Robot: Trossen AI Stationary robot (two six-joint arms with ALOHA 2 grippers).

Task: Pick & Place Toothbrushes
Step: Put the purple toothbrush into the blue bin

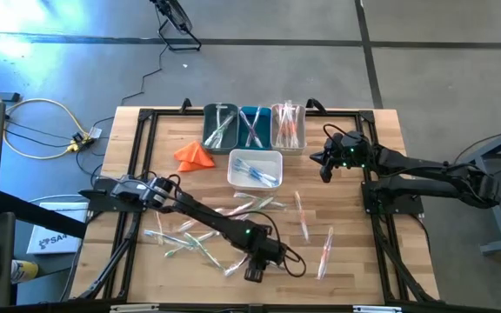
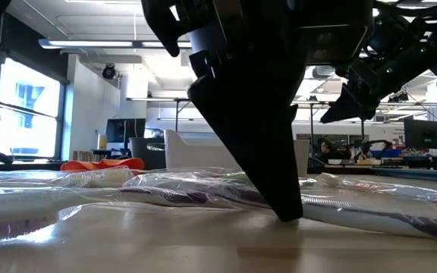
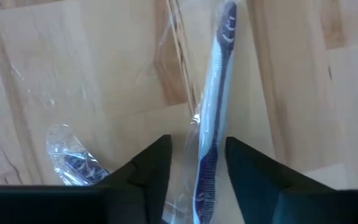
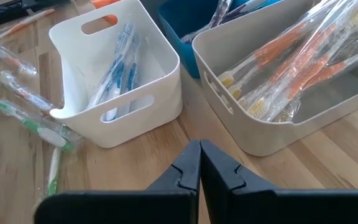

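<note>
Setting: wooden worktop (image 1: 355,261) in a black frame, in a workshop with a concrete floor.
Left hand: left hand (image 3: 197,155) low near the worktop's front edge, fingers apart and not yet gripping, straddling a wrapped purple toothbrush (image 3: 215,106) lying flat on the wood.
Right hand: right hand (image 4: 199,163) shut and empty, waiting just beside the white bin (image 4: 166,99) and the grey bin (image 4: 253,134) at the back.
Toothbrushes: loose toothbrushes (image 1: 233,210) scattered over the middle and front; others already in four bins along the back.
Doing it well: probably centre the handle between the fingers and close on the handle, not only the slack wrapper.
Room to move: front frame rail close by; another wrapped brush (image 3: 73,163) near the fingers; a straight lift looks unobstructed; orange cloth (image 1: 194,155) lies near the bins.
</note>
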